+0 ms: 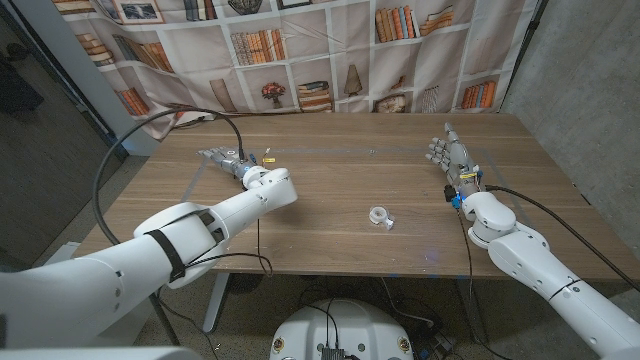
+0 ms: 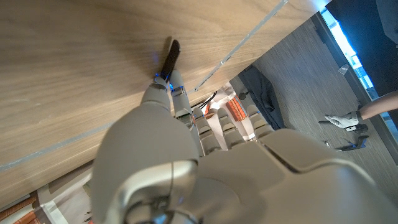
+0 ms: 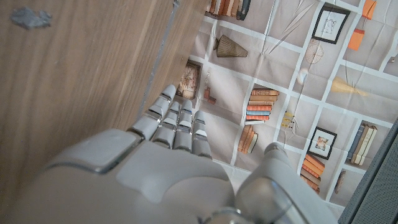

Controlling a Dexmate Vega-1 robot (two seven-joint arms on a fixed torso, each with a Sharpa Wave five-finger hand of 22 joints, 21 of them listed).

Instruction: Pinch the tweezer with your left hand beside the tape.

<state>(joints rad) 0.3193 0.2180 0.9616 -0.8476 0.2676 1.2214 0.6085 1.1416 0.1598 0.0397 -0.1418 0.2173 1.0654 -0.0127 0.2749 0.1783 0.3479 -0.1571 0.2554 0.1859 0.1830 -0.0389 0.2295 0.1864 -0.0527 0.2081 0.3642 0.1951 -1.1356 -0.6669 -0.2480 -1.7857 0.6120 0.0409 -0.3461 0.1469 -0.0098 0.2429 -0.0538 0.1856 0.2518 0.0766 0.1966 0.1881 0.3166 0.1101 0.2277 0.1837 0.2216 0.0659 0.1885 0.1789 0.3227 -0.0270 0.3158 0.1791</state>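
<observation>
Lying well to the left of the tape (image 1: 380, 215), the dark tweezer (image 2: 171, 55) starts right at the left hand's (image 1: 225, 158) fingertips and runs lengthwise onward from them, away from the tape; whether the fingers pinch it I cannot tell.

no text, label, brand or number can be read in any view; the book spines printed on the backdrop (image 1: 260, 45) may carry lettering, but at this size it is too blurred to make out.
</observation>
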